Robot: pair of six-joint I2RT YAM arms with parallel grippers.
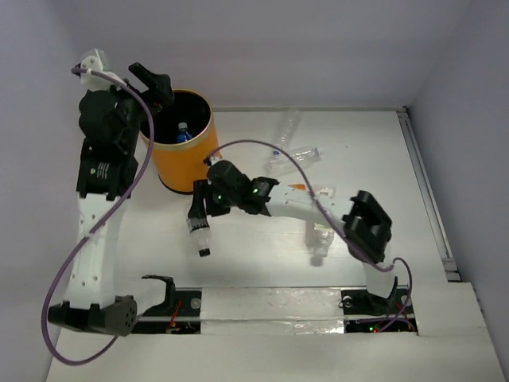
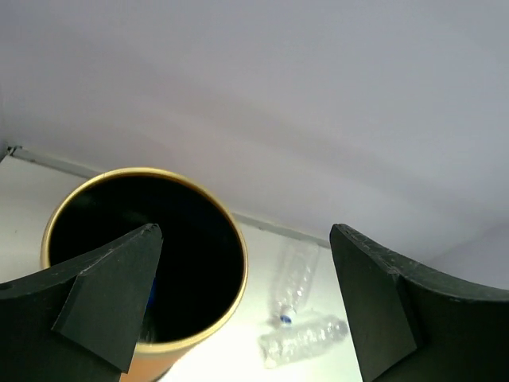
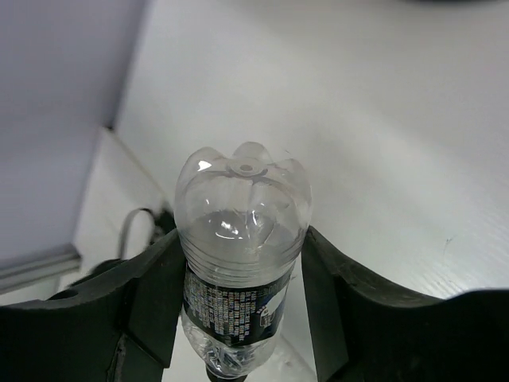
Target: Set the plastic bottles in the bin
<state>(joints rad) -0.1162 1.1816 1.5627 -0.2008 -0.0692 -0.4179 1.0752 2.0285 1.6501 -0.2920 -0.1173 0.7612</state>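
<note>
Wearing white shells along the long links of the left arm and the right arm, and bulging with black housings at every joint. Trailing a thin purple cable beside each arm, from wrist down to black base. Glowing with small green lights near the right wrist. Carrying a white camera block at the left wrist. Ending in the left gripper with matte black, flat, wedge-shaped fingers.
</note>
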